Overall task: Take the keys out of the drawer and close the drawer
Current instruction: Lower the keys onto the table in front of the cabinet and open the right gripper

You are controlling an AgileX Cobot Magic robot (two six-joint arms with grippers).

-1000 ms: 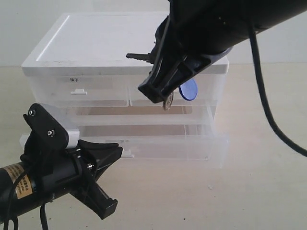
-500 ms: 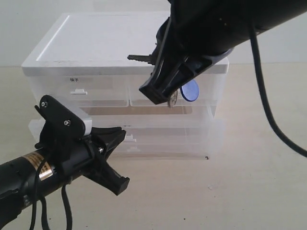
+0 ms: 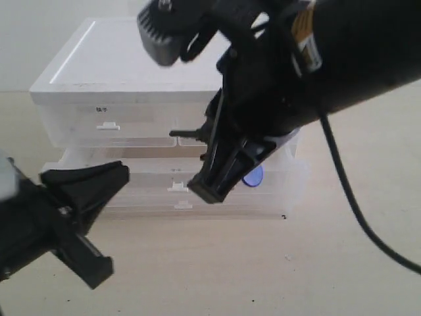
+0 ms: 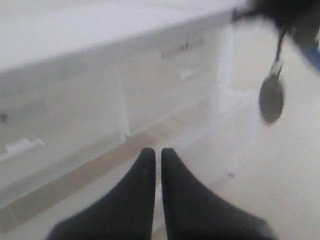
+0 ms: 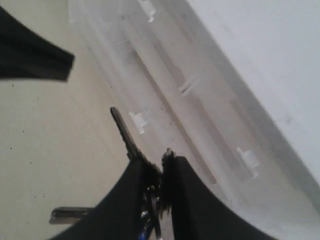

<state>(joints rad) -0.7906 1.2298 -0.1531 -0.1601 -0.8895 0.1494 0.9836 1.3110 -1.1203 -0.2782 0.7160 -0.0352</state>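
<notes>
My view: beige tabletop (image 3: 342, 263) meets white wall (image 3: 26, 46) at the far side; a small labelled upper drawer (image 3: 85, 128) sits shut, far left.

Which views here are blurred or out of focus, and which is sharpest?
Exterior view: the right gripper and its arm are motion-blurred close to the lens; the drawer unit is fairly crisp. Left wrist view: soft throughout, the left gripper included. Right wrist view: blurred, the keys smeared; the exterior view is sharpest.
</notes>
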